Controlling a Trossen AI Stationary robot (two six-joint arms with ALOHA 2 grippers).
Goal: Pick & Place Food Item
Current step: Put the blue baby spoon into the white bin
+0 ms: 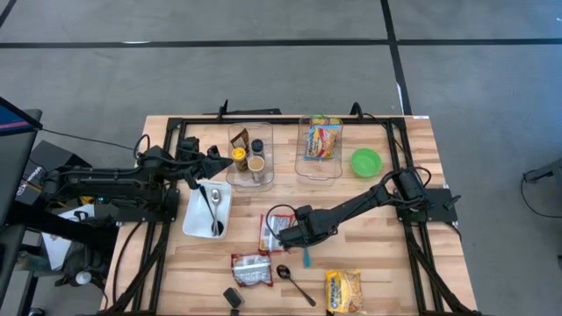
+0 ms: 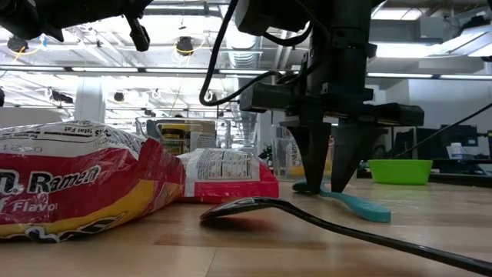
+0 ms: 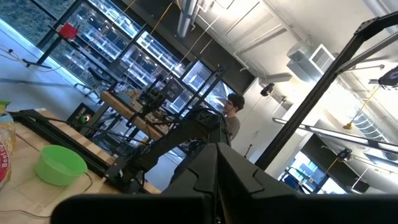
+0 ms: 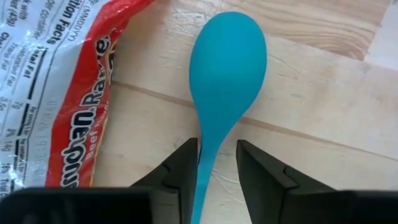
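Right pincer (image 4: 216,163) is held spread astride the blue spoon (image 4: 225,68) handle, lengthwise; ramen packet (image 4: 65,87) lies just beside.

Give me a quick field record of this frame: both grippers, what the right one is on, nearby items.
right gripper: open, fingers straddling the handle of the teal spoon, not closed
teal spoon: flat on the table, beside a red ramen packet
left gripper: raised by the clear bin of jars
other items: green bowl, black spoon, white tray
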